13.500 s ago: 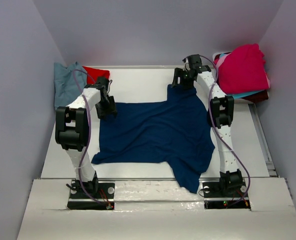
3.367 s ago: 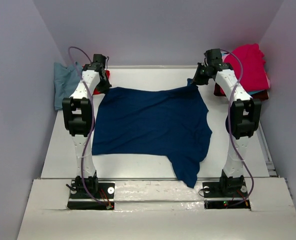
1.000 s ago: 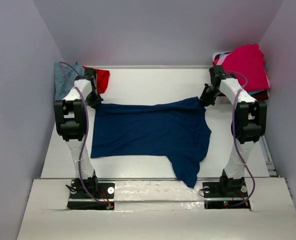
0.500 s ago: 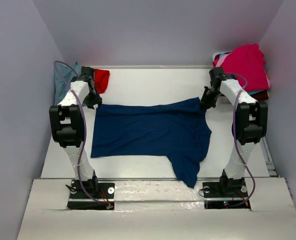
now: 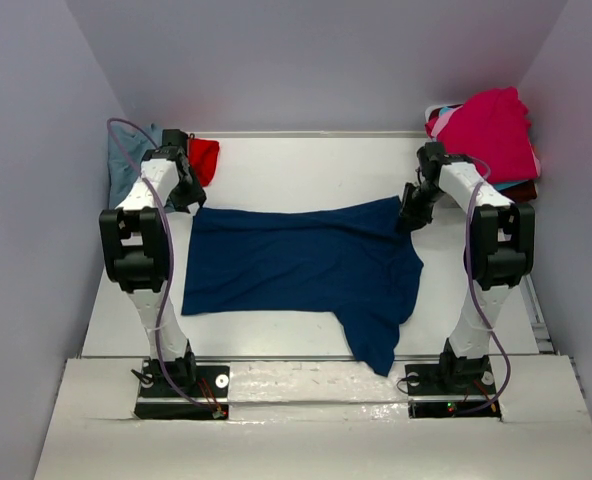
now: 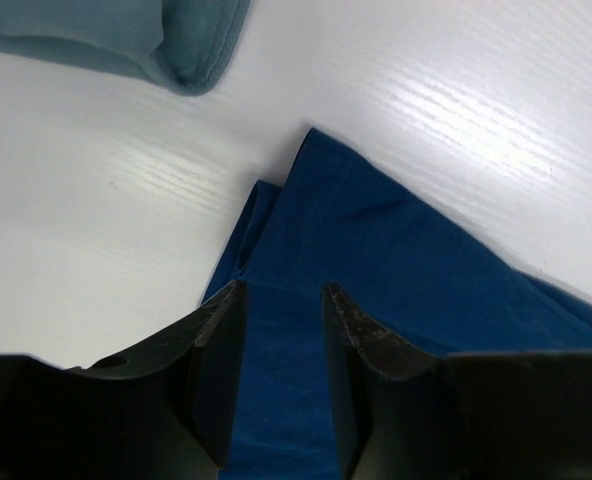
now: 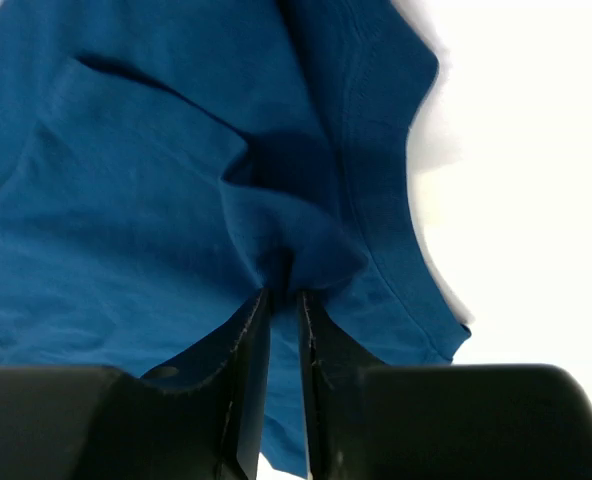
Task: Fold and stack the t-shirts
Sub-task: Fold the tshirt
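Observation:
The navy t-shirt (image 5: 296, 260) lies on the white table, folded into a wide band, with one sleeve (image 5: 376, 350) reaching the near edge. No print shows. My left gripper (image 5: 188, 200) hovers over its far left corner (image 6: 376, 250), jaws open (image 6: 281, 288), nothing between them. My right gripper (image 5: 408, 218) is at the far right corner. Its jaws (image 7: 284, 292) stand a narrow gap apart, and a pucker of navy cloth (image 7: 126, 200) bunches at the tips. A blue-grey tee (image 5: 126, 165) and a red tee (image 5: 205, 158) lie at the back left.
A pile with a magenta tee (image 5: 491, 135) on top sits at the back right, close behind my right arm. The blue-grey tee's folded edge (image 6: 126, 30) lies just beyond the navy corner. Grey walls close in the table on three sides.
My left gripper has opened, let go of the navy corner and pulled back a little. My right gripper's jaws have parted slightly and it has shifted a little nearer.

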{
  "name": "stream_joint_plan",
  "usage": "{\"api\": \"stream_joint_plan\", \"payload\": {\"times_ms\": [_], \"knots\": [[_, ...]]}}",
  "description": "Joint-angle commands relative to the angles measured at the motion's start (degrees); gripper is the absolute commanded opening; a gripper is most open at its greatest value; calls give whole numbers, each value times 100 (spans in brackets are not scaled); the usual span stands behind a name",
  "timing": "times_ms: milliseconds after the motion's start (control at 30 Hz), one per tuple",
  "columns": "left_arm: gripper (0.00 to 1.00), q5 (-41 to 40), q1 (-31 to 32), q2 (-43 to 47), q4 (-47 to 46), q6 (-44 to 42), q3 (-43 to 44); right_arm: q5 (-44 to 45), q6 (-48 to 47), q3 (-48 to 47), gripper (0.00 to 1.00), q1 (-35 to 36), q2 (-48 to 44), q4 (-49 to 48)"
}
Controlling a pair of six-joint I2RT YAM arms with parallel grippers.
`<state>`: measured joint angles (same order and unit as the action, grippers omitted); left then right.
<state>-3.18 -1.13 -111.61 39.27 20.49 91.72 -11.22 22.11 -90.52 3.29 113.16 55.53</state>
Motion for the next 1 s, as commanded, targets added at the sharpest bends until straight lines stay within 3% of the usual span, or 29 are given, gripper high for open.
{"api": "stream_joint_plan", "payload": {"times_ms": [0, 67, 233, 567, 733, 967], "knots": [[47, 63, -28, -246, 46, -1, 478, -91, -233, 104, 43, -65, -330, 230], [47, 81, -28, -334, 98, -10, 627, -56, -251, 131, 54, -65, -391, 248], [47, 81, -28, -642, 169, -45, 909, -29, -181, 140, 65, -65, -418, 231], [46, 151, -28, -1099, 160, -36, 1392, 67, 13, -870, 64, -65, 214, 169], [42, 204, -28, -1108, 116, -54, 1392, 33, 136, -1519, 52, -65, 645, 90], [39, 292, -28, -1003, 73, -107, 1190, -55, 66, -1891, 46, -65, 997, 301]]}}
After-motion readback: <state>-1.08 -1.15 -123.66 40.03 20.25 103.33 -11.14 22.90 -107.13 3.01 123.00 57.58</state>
